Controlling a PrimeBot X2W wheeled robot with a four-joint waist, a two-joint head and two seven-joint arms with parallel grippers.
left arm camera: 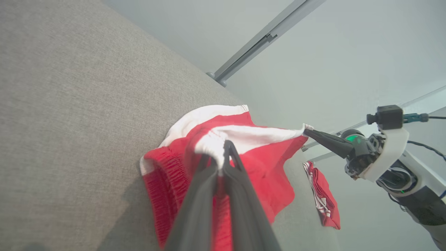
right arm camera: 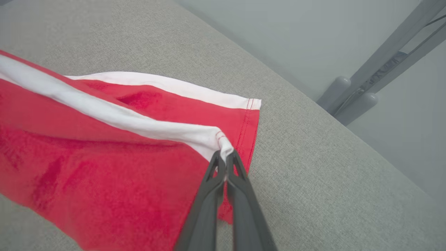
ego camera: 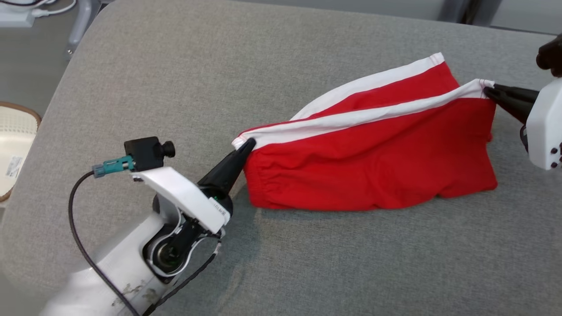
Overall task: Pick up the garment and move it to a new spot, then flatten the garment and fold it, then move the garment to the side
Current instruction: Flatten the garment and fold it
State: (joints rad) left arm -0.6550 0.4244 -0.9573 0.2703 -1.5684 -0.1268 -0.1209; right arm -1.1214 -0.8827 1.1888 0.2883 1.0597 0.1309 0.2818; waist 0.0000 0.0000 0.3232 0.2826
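Our left gripper [ego camera: 246, 147], mid-frame, and right gripper [ego camera: 487, 91], upper right, tightly pinch the white edge [ego camera: 351, 118] of the red shorts [ego camera: 373, 166], stretching them; next we should lay them flat.

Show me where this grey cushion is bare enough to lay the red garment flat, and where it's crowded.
Widest bare stretch: the grey cushion beyond the red garment, up to its far edge. A second runs along the near edge, in front of the garment. Crowded: both ends of the garment, where the left gripper and right gripper pinch it.
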